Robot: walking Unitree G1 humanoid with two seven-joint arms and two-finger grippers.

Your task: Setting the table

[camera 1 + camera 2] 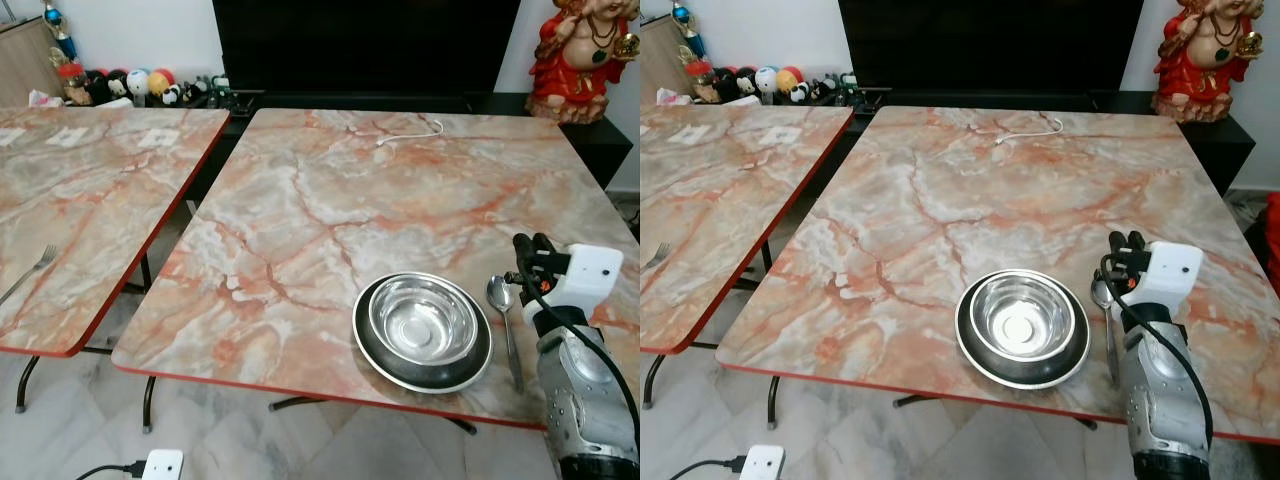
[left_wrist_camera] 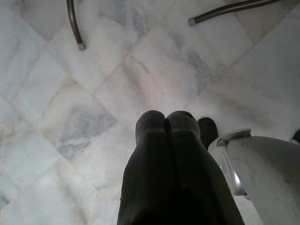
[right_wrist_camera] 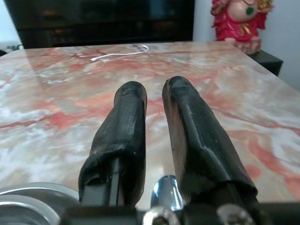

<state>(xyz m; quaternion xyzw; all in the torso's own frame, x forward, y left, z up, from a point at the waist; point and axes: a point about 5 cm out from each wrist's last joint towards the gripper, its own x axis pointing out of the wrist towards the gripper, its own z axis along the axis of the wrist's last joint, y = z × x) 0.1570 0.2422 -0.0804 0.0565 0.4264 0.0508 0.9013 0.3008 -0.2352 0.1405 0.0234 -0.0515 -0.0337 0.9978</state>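
Lower right of frame: spoon (image 1: 503, 325) lies on the counter (image 1: 330, 220) just right of the bowl (image 1: 423, 320) on its plate (image 1: 380, 355), long axis front-to-back, scoop pointing away. Right gripper (image 3: 154, 101) hovers above it, jaws slightly parted, empty. Left gripper (image 2: 165, 124) hangs over the floor (image 2: 70, 117), jaws closed, empty.

The right gripper (image 3: 154, 93) points out over a marble-patterned table (image 3: 262, 117), its two black fingers (image 3: 124, 126) held a little apart with nothing between them. Below the fingers shows the bowl of a spoon (image 3: 166, 194) — shiny metal, lying on the tabletop. Just beside it, at the corner, curves the rim of a steel bowl (image 3: 33, 197). Farther off, a white cable (image 3: 119, 53) lies near the table's far edge — beyond it stands a red figurine (image 3: 236, 21) beside a dark screen (image 3: 108, 18).
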